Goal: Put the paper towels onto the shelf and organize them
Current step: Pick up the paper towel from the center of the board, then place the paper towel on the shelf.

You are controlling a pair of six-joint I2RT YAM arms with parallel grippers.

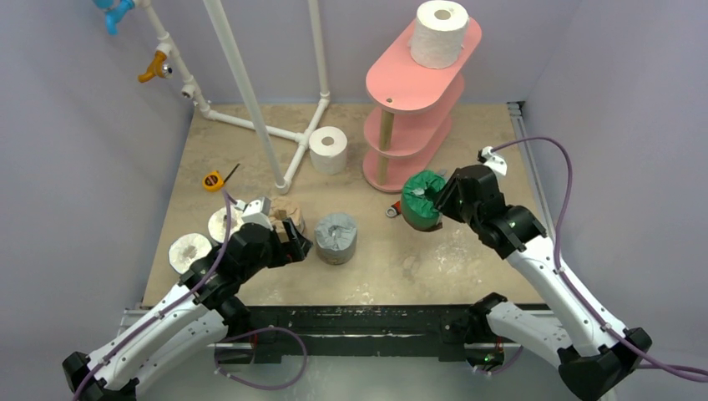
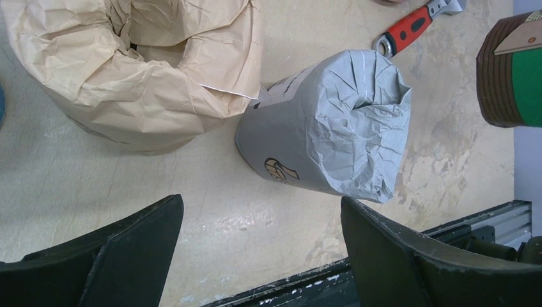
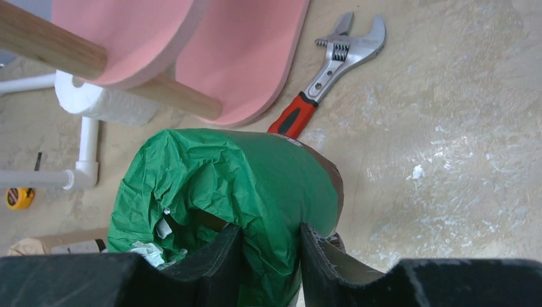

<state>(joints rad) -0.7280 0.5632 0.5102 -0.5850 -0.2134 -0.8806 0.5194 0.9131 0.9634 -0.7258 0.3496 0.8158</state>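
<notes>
The right gripper [image 3: 268,256] pinches the green roll [image 1: 423,199] by its wall, lifted at the shelf's [image 1: 401,88] 5 o'clock, likely for shelving. The left gripper [image 2: 259,214] hangs spread, the grey roll [image 2: 339,134] at its 3 o'clock.

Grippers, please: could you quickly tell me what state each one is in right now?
Left gripper: open, holding nothing.
Right gripper: shut on the green-wrapped roll.
</notes>
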